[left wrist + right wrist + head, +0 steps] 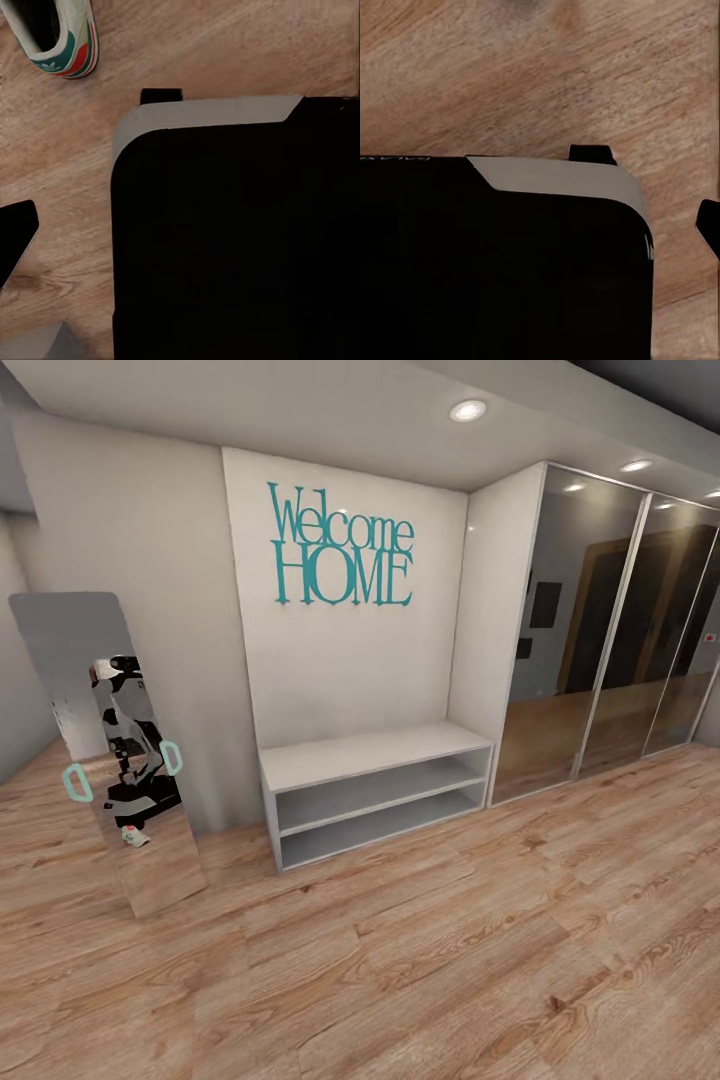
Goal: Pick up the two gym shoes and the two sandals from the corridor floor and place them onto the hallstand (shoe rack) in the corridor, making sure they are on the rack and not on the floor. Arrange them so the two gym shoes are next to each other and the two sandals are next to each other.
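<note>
**Shoe by the base, rack waiting across the corridor**

Here's the head view: a low pale unit (375,755) with a bench top and two open shelf slots sits in the alcove under the teal "Welcome HOME" lettering (340,545), nothing on it. It lacks upper shelves, so it may not be the hallstand itself. A leaning mirror (110,750) reflects the robot, with mirrored wardrobe doors (600,630) off to the side.

Down at the left wrist, one gym shoe (58,37) lies on the corridor floor (225,45), near the robot's dark base (232,240). Only part of it shows; the sandals I can't place.

Claws? The dark shapes at the frame edges don't settle whether either is apart or together, so I cannot tell.

Handling, as a judgement: that sneaker should be light, with a soft upper and a stiffer sole. Pinching across the heel collar or the sidewall looks safest; the laced top would likely give.
</note>
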Motion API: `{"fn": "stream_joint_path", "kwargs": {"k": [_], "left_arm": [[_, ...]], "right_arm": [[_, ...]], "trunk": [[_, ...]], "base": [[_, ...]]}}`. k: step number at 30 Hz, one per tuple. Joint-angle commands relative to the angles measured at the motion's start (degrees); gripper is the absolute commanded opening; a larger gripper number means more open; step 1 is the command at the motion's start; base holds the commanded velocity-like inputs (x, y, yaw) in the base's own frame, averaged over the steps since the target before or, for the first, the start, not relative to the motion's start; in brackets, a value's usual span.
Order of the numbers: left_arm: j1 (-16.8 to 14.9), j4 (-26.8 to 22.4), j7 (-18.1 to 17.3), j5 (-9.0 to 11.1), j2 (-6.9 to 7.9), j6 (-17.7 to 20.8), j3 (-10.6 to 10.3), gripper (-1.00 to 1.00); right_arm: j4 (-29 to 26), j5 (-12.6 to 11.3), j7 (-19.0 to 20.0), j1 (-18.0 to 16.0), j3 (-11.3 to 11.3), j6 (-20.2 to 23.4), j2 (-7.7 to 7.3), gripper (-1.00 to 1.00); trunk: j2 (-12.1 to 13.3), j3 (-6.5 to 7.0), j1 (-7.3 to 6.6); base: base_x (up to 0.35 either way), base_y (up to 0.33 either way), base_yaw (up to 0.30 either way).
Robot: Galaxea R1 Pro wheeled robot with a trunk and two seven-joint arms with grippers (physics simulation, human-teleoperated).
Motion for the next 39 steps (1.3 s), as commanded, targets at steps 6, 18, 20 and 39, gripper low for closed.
{"fn": "stream_joint_path", "kwargs": {"k": [6,18,20,39], "left_arm": [[-0.02,-5.74,0.47,-0.02,-0.06,0.03,0.01,1.00],[-9.53,-18.60,0.78,-0.05,0.06,0.66,0.00,1.00],[-11.17,-18.60,0.73,-0.03,0.01,0.71,0.00,1.00],[-23.68,-23.58,-0.86,-0.38,-1.84,1.71,-0.49,1.00]], "right_arm": [[-1.78,0.03,-0.14,0.00,-0.03,0.08,-1.34,1.00],[-19.73,0.11,-0.16,-0.10,-0.12,0.22,-9.58,1.00],[-22.24,0.11,-0.16,-0.17,-0.12,0.25,-9.97,1.00],[-35.25,-0.08,0.51,-10.17,0.08,0.48,-10.20,1.00]], "trunk": [[-0.03,-0.06,0.00],[-0.03,-0.06,0.00],[-0.03,-0.06,0.00],[-0.43,-0.24,0.22]], "base": [[0.000,0.000,0.000],[0.000,0.000,0.000],[0.000,0.000,0.000],[0.000,0.000,0.000]]}}
